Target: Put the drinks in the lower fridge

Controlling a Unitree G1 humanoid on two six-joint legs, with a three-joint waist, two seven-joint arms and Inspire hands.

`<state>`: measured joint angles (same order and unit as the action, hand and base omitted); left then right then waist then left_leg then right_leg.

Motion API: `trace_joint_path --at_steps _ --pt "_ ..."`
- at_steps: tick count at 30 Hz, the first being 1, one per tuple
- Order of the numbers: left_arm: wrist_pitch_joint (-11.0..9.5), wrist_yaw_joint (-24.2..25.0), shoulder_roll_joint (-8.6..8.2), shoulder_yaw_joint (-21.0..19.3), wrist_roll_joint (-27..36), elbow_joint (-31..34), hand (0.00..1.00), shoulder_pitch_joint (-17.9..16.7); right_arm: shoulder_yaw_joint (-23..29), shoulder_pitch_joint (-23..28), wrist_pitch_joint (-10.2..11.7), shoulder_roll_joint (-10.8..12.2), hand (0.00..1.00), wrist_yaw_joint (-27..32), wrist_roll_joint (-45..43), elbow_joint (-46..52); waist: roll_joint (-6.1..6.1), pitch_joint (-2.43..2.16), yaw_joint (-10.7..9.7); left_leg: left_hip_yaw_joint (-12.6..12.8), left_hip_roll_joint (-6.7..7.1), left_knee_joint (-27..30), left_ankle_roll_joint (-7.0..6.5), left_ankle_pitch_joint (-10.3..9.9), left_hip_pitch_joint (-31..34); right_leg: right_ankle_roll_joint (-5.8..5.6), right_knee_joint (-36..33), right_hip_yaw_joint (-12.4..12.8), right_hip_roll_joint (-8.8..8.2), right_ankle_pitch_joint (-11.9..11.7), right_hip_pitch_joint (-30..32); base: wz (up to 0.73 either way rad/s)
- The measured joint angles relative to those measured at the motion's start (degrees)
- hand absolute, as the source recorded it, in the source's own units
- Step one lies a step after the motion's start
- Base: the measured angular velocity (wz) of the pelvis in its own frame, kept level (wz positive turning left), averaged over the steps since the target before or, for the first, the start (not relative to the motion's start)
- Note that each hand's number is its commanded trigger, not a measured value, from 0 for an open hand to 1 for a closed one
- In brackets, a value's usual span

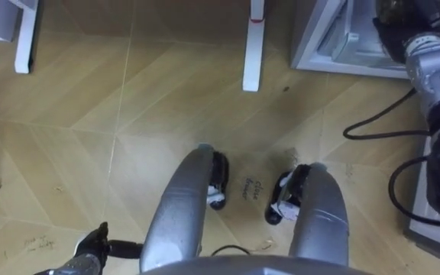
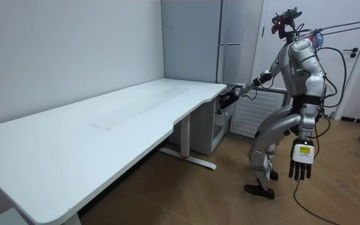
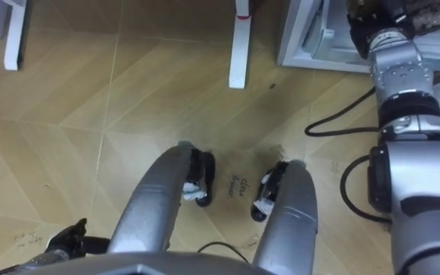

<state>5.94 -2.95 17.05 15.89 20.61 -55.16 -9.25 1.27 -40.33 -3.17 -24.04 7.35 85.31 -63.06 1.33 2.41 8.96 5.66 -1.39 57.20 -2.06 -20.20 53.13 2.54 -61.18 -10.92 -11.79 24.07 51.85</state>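
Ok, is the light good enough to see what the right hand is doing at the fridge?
Not really: in the left eye view the right hand is dark against the shaded inside of the lower fridge, grip unreadable; the room view is evenly lit, yet the hand sits in that same shade; the left hand hangs open, well lit.

The robot stands beside the far end of the white desk [image 2: 74, 144], its right hand [image 2: 231, 96] stretched out to the lower part of the grey fridge [image 2: 230, 37]. Its left hand [image 2: 301, 164] hangs at its side with the fingers straight.
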Motion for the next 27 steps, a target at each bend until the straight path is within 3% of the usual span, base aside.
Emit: trace_joint_path --at_steps 4,10,25,27 --pt "-0.04 0.07 0.13 0.08 0.06 -0.06 0.00 -0.06 -0.03 3.86 -0.71 -0.02 0.00 -0.09 0.68 -1.56 -0.07 0.01 -0.76 0.45 0.03 -3.55 -0.06 0.12 -3.93 -0.77 3.84 0.01 0.62 -0.74 -3.74 -0.08" --pt "0.03 -0.09 0.12 0.14 0.26 -0.13 0.00 0.05 -1.91 5.70 -0.71 -0.48 0.00 -1.61 0.19 -2.29 -0.27 0.03 -2.27 1.35 -0.29 -9.45 -0.12 0.44 -10.66 -1.74 10.54 0.41 2.06 -2.39 -10.22 -0.13" --pt "1.30 1.24 0.12 -1.12 2.33 -2.50 0.00 0.92 -2.21 9.52 -4.08 -0.40 0.00 1.68 -0.49 -2.11 -1.42 -0.12 -3.17 2.18 0.17 -15.84 -0.80 0.87 -19.50 -3.52 17.39 0.63 2.18 -3.50 -18.94 -0.01" --pt "1.63 1.18 0.14 -2.66 2.36 -2.58 0.00 0.98 -2.21 10.36 -4.26 -0.40 0.00 2.91 -0.48 -0.85 -1.69 -0.43 -3.25 2.29 0.18 -16.23 -0.87 0.93 -19.79 -3.67 17.73 0.63 2.26 -3.59 -19.25 0.00"
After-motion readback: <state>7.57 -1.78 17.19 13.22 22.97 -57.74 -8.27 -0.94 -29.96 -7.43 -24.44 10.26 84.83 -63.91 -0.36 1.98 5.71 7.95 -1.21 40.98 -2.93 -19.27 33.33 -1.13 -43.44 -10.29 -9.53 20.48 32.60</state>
